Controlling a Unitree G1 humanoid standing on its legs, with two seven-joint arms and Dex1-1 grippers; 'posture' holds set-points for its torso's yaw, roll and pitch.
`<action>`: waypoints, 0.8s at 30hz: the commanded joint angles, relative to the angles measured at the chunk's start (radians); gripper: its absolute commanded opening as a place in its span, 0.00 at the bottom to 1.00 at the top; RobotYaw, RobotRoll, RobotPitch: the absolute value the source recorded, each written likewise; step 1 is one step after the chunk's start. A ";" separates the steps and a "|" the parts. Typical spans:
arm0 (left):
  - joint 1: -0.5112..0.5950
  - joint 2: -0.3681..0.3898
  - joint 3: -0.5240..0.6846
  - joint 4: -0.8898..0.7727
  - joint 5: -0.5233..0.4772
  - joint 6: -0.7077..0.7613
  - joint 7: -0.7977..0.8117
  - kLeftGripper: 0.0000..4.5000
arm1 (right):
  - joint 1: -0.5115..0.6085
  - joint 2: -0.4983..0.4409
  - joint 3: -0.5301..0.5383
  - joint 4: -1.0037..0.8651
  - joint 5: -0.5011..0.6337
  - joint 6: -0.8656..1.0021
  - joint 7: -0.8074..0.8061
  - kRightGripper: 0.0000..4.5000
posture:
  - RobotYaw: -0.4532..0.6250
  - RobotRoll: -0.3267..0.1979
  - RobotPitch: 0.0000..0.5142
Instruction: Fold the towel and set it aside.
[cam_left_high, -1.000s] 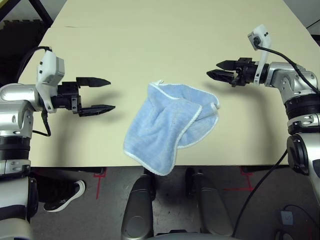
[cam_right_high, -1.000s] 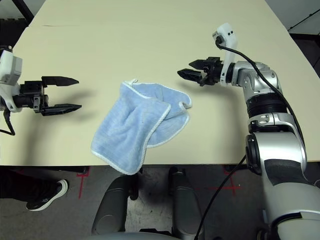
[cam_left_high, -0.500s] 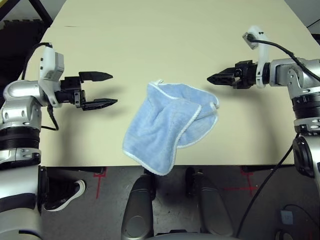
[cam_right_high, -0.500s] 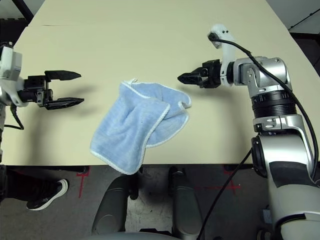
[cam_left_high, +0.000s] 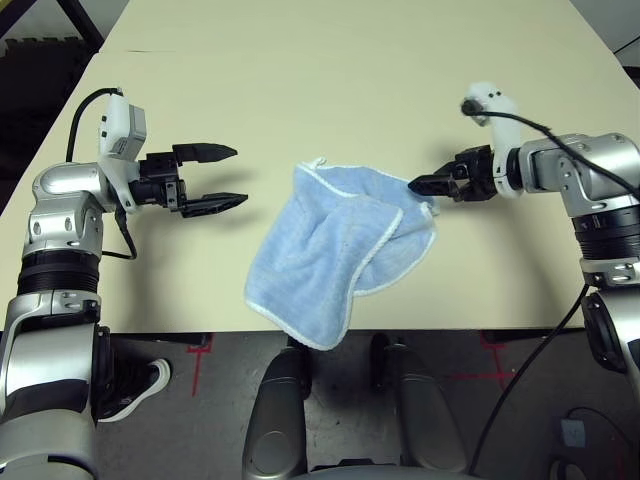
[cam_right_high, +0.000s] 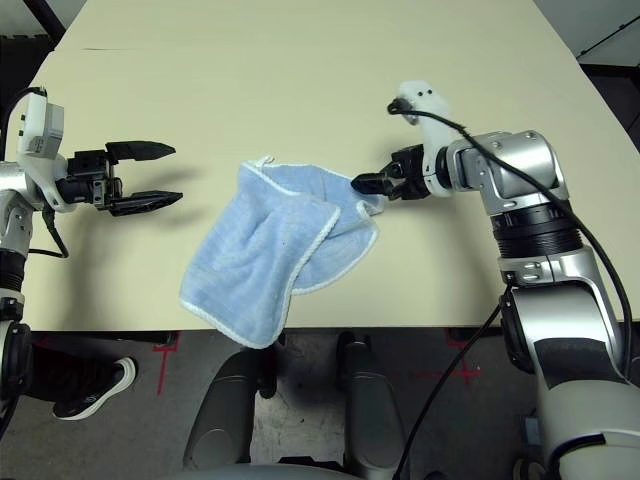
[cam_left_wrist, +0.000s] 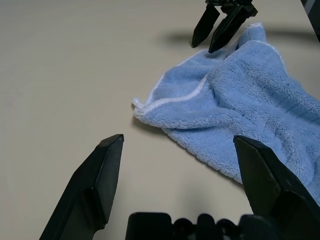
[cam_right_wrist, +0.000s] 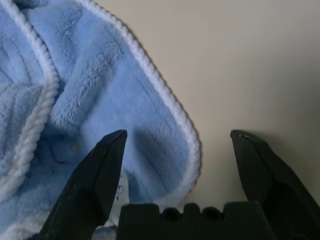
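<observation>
"Towel (cam_left_high: 325, 250) first: where does it lie?"

"On the table (cam_left_high: 250, 60), at the edge nearest the robot, and 1 corner hangs out past that edge. It's rumpled, with 1 part folded over another and white trim round its border."

"And the pincers?"

"Both spread wide, pinching nothing. The left gripper (cam_left_high: 225, 180) is over bare tabletop, apart from the towel, its 2 fingers pointing toward it. The right gripper (cam_right_wrist: 179, 132) is at the towel's right far corner, 1 finger over the cloth and 1 over bare table (a small white tag (cam_right_wrist: 120, 192) peeks out by the finger on the cloth side). Whether it touches the cloth, I can't tell."

"Room to move?"

"Plenty on the far side, where the tabletop runs on bare. There's an open strip between the left gripper and the towel too, and bare table to the towel's right. The near side is tight: table edge, then floor (cam_left_high: 230, 400)."
</observation>
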 joint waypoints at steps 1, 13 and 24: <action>0.005 -0.008 0.000 -0.010 0.004 0.011 -0.001 0.99 | -0.031 0.001 0.041 0.012 -0.008 0.043 -0.029 1.00 | 0.37 0.62 0.60; 0.022 -0.008 0.010 -0.070 -0.009 0.050 0.008 0.99 | -0.105 -0.024 0.100 0.064 -0.003 0.120 -0.038 1.00 | 0.38 0.62 0.64; 0.045 -0.025 0.012 -0.108 -0.012 0.063 0.019 0.99 | -0.093 -0.055 0.109 -0.060 0.013 0.267 -0.115 1.00 | 0.35 0.62 0.65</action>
